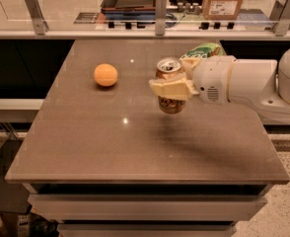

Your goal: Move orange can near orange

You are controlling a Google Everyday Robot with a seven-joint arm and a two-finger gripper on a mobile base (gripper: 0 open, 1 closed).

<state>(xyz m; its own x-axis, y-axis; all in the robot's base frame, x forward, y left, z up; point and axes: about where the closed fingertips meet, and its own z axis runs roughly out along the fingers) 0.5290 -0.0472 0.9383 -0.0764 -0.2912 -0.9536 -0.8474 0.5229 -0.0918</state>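
- The hand [166, 88] is pinched on the can [171, 104], above the surface [135, 152], right of its middle.
- The can is held upright and apparently lifted clear, with a shadow cast below.
- The orange [106, 75] lies well apart, to the left.
- Grasp and lift are judged done; carrying across and setting down beside the orange are left.

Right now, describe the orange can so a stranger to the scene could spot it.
Start at the brown table, then the white arm reaching in from the right. Its gripper, right of the table's middle, is shut on the orange can, held off the surface. It is a slim silver-topped cylinder, unlike the round orange to its left and the green bag behind.
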